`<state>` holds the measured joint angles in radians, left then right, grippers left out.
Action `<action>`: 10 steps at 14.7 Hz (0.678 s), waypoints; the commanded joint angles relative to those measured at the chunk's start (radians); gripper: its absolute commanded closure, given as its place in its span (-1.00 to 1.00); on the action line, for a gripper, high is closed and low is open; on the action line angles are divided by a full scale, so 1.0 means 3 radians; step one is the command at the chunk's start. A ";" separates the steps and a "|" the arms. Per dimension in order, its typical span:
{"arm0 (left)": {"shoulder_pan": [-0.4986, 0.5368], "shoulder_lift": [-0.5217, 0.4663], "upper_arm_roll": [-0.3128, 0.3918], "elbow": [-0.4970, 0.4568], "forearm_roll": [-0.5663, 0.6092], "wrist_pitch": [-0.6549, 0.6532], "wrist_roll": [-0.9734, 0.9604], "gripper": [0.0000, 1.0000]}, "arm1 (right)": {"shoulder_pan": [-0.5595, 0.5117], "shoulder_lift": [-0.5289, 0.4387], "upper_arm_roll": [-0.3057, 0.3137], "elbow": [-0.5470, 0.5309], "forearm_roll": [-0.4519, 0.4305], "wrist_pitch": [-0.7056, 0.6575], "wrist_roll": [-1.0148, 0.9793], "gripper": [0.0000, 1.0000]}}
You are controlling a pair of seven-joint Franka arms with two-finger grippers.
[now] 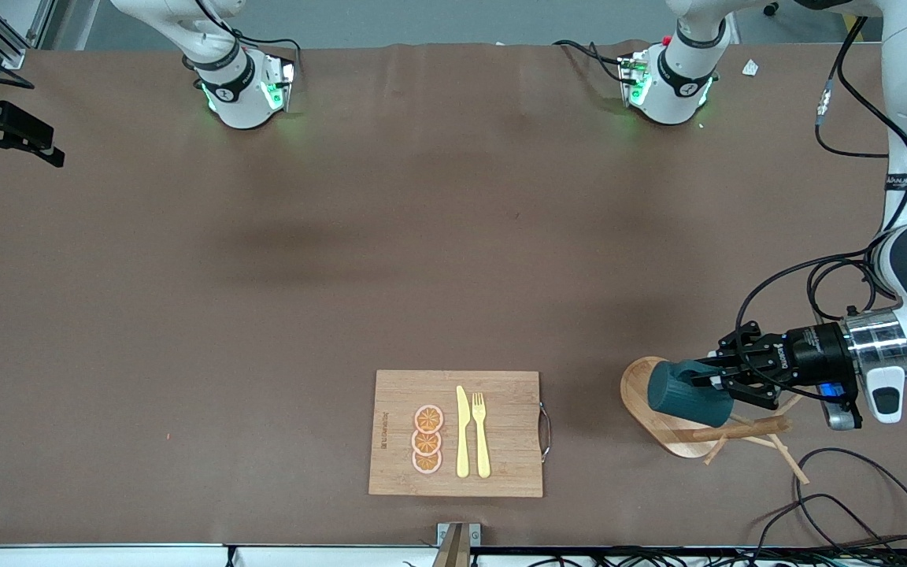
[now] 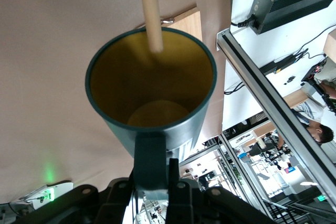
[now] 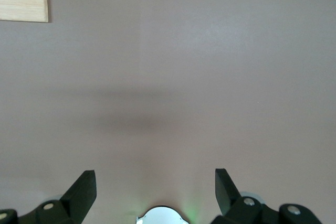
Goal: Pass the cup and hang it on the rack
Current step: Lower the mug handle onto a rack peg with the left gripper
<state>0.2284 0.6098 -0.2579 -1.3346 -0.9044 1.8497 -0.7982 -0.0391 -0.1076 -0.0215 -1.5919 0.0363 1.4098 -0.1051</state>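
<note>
hanging step in hand: cup [image 1: 688, 390] is pinched by its handle in the left gripper [image 1: 717, 379] over the rack [image 1: 662, 429], a peg [image 2: 150, 11] crossing its mouth; mouth is to be slid over a peg next; right gripper [image 3: 156, 188] is held spread, waiting above bare table.

A bamboo cutting board [image 1: 456, 433] lies on the brown table [image 1: 264, 315], near its edge closest to the front camera and well apart from both hands. On the board, three orange slices [image 1: 427, 439] sit in a touching row. Just beside them lie a yellow knife [image 1: 462, 433] and a yellow fork [image 1: 481, 435], side by side. A metal handle [image 1: 546, 431] is on the board's short edge toward the left arm's end. Black cables [image 1: 855, 504] trail on the table at that end.
</note>
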 commanded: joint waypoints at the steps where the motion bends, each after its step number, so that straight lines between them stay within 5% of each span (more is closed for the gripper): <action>1: 0.0082 0.0043 -0.0030 0.0020 -0.0165 -0.0035 0.0068 0.86 | -0.0013 -0.0112 0.0005 -0.0119 0.0027 0.0035 0.0044 -1.00; 10: 0.0149 0.0166 -0.0025 0.0020 -0.0201 -0.0030 0.0165 0.86 | -0.0013 -0.0107 0.0005 -0.0119 0.0027 0.0061 0.0039 -1.00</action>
<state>0.2614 0.6541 -0.2581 -1.3350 -0.9408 1.8486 -0.7731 -0.0391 -0.1076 -0.0215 -1.5920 0.0363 1.4120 -0.1050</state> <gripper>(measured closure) 0.789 0.000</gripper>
